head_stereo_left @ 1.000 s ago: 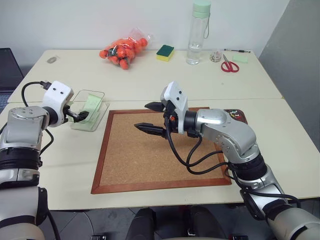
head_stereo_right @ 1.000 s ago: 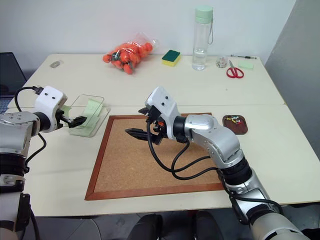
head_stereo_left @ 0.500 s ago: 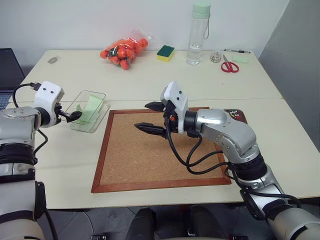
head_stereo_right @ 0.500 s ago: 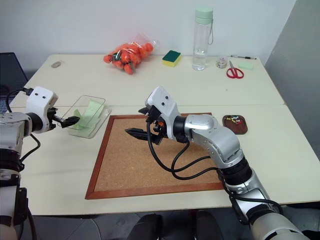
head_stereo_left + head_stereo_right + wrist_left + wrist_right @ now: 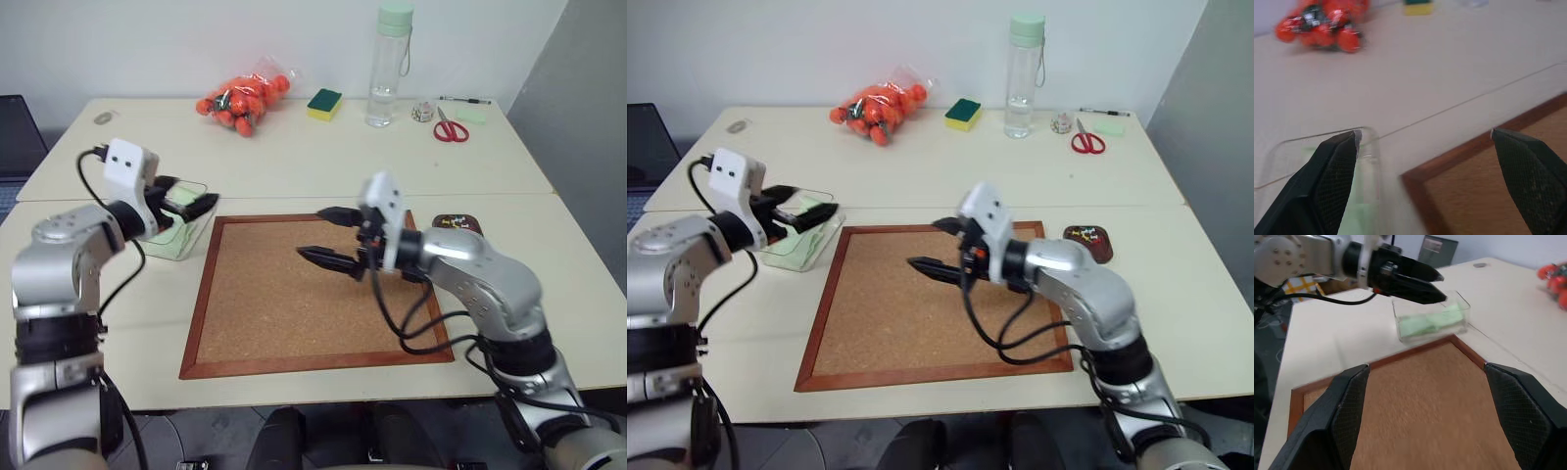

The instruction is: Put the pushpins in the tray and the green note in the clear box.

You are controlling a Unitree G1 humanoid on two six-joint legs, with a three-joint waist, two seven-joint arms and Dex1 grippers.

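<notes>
**Pushpins in tray, note in box — both tools empty**

Pushpins (image 5: 1080, 233) lie gathered in the tray (image 5: 1087, 243), a small brown dish on the table (image 5: 294, 166) just beyond the cork board's (image 5: 309, 294) right far corner; the board surface itself looks bare of pins. Green note (image 5: 1432, 322) lies inside the clear box (image 5: 179, 231), which sits just off the board's left edge, the slip lying slightly crumpled along the box floor.

Left tool (image 5: 191, 204) hovers over the box's far end, fingers spread wide, nothing between them — consistent with a release made above the box. Right tool (image 5: 333, 238) hangs over the middle of the board, fingers also parted and empty, pointing toward the box side.

Judgement: both placements appear complete; no pin seen outside the tray, though a small green paper lies by the scissors.
</notes>
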